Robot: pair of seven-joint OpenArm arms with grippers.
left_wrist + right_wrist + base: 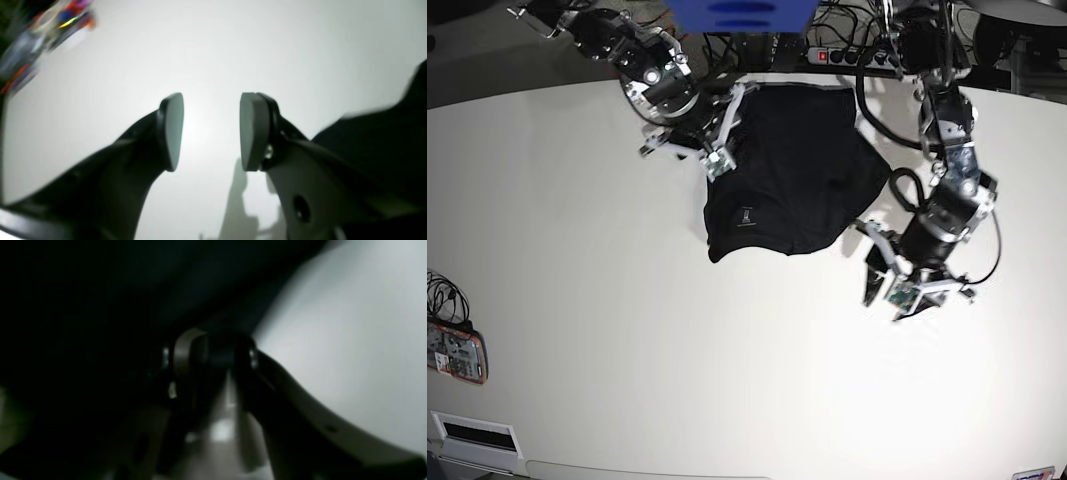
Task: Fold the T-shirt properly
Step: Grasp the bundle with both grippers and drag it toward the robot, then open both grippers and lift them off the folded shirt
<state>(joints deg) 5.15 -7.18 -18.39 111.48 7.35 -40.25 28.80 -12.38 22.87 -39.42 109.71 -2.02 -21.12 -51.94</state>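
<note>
The black T-shirt (797, 170) lies bunched at the back middle of the white table (627, 330), a small pale label mark (744, 215) showing near its front left. My right gripper (717, 160) sits at the shirt's left edge; in the right wrist view its fingers (181, 353) are part open, with dark cloth (218, 353) beyond them. My left gripper (882, 290) hovers over bare table to the right of the shirt's front edge. Its grey pads (175, 130) stand apart with nothing between them. The T-shirt (383, 143) shows as a blurred black mass at that view's right.
A colourful flat device (455, 352) with cables lies at the table's left edge, and a white box (472, 432) sits at the front left corner. A power strip (832, 57) and cables run behind the shirt. A blue object (742, 15) hangs above the back edge.
</note>
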